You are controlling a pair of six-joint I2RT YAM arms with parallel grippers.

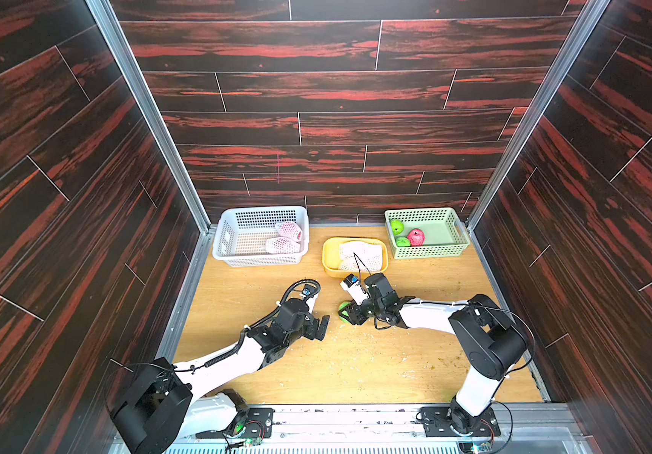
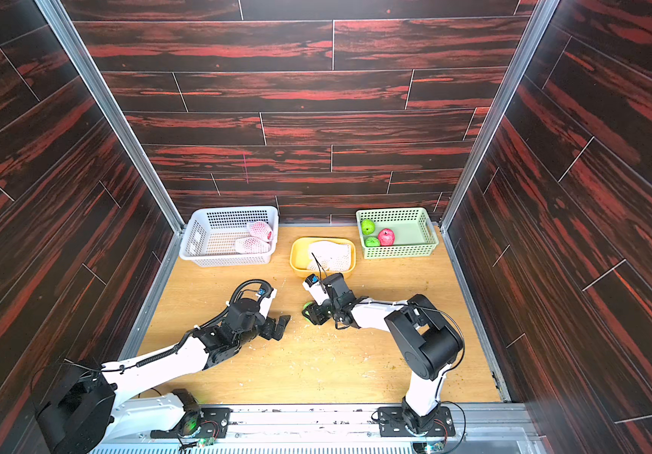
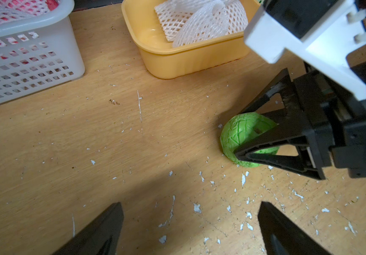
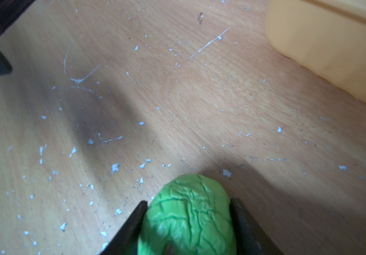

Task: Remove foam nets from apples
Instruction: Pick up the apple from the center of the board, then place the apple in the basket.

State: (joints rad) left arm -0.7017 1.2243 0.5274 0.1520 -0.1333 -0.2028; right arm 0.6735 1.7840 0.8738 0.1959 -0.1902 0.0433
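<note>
A bare green apple (image 1: pixel 343 307) (image 2: pixel 308 306) lies on the wooden table, its skin creased with net marks (image 3: pixel 241 134). My right gripper (image 1: pixel 346 313) (image 4: pixel 188 201) is shut on it, one black finger pressed against each side. My left gripper (image 1: pixel 322 328) (image 3: pixel 190 207) hovers open just left of it, with only table between its fingers. Two red apples in foam nets (image 1: pixel 289 230) (image 1: pixel 283 245) rest in the white basket (image 1: pixel 237 214). Empty foam nets (image 1: pixel 359 255) (image 3: pixel 201 22) are piled in the yellow tub (image 1: pixel 328 251).
At the back right a green basket (image 1: pixel 422 212) holds two bare green apples (image 1: pixel 396 226) and a bare red one (image 1: pixel 416 237). White chips and scratches mark the table. Dark wood-pattern walls close in the left, right and back.
</note>
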